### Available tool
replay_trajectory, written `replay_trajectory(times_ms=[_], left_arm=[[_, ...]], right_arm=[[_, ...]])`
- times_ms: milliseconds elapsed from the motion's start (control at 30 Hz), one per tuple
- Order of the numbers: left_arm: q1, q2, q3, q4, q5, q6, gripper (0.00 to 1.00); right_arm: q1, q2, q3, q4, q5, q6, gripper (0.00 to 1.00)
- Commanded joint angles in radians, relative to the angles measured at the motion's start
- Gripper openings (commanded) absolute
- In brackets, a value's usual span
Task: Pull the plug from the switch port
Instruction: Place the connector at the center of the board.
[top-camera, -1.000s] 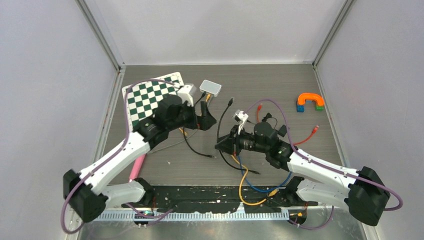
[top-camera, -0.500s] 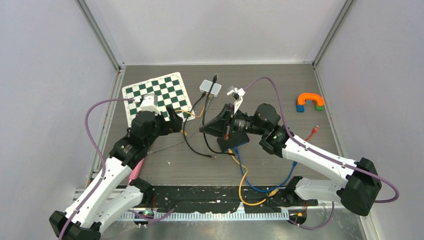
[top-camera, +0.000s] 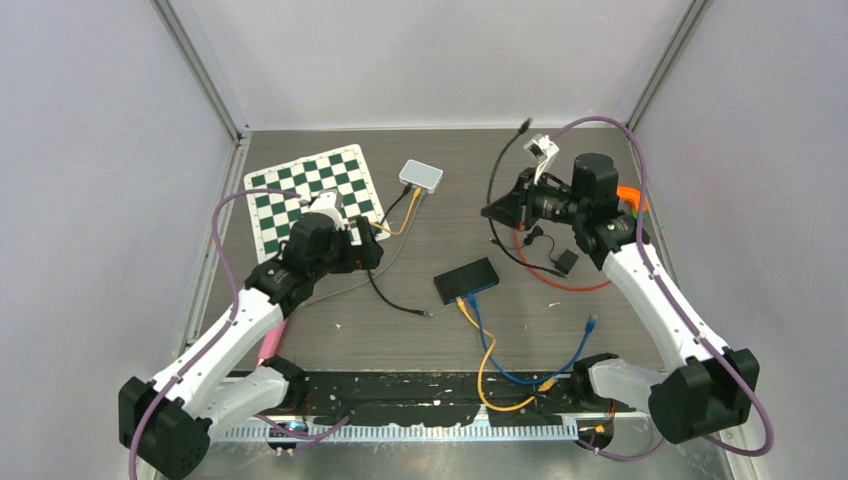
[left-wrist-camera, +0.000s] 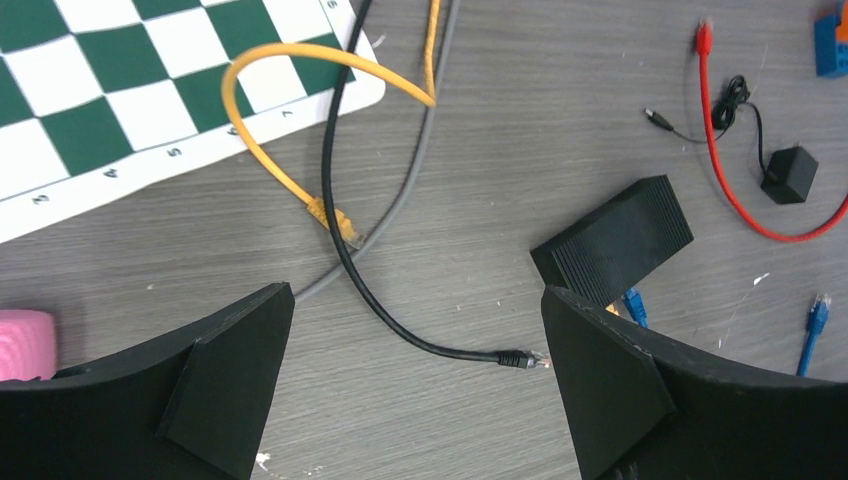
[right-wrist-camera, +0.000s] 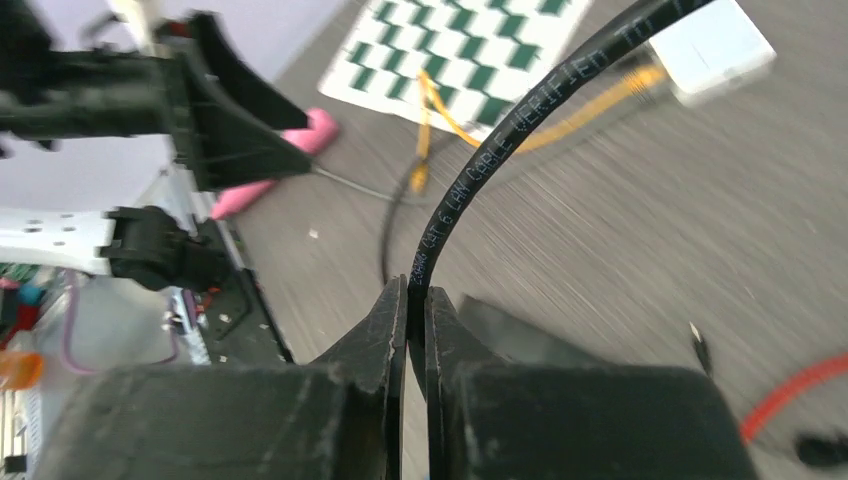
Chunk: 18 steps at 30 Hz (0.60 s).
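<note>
The black switch (top-camera: 466, 280) lies flat on the table with an orange cable (top-camera: 485, 355) and a blue cable (top-camera: 520, 372) still in its near side; it also shows in the left wrist view (left-wrist-camera: 615, 240). My right gripper (top-camera: 493, 212) is shut on a black LAN cable (right-wrist-camera: 520, 130), pinched between the jaws (right-wrist-camera: 415, 290). It holds the cable in the air at the far right, well away from the switch. The cable's free plug end (top-camera: 526, 125) arcs up above the gripper. My left gripper (top-camera: 368, 250) is open and empty (left-wrist-camera: 415, 300), left of the switch.
A second black cable with its plug (left-wrist-camera: 520, 358), an orange cable (left-wrist-camera: 290, 170) and a grey cable (left-wrist-camera: 420, 170) lie under the left gripper. A checkerboard (top-camera: 310, 190), a white box (top-camera: 421, 175), a pink object (top-camera: 272, 338), a red cable (top-camera: 560, 285) and a black adapter (top-camera: 566, 262) are nearby.
The right gripper swung up and to the far right with the black cable. The switch, tilted up half a second ago, now lies flat. The left gripper drew back to the left.
</note>
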Motion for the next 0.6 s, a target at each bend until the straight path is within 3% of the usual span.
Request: replay_trajectory(times_ms=[0, 267, 433, 567], left_arm=[[0.005, 0.047, 0.044, 0.081, 0.083, -0.005, 1.0], [0.005, 0.132, 0.068, 0.118, 0.177, 0.005, 1.0], [0.006, 0.175, 0.078, 0.118, 0.204, 0.018, 1.0], [0.005, 0.189, 0.081, 0.123, 0.22, 0.018, 1.0]], right_arm=[[-0.115, 0.063, 0.013, -0.264, -0.025, -0.184, 0.05], [-0.149, 0.245, 0.065, -0.385, 0.245, -0.282, 0.06], [-0.155, 0.352, 0.158, -0.506, 0.326, -0.372, 0.1], [-0.159, 0.398, 0.139, -0.537, 0.323, -0.428, 0.13]])
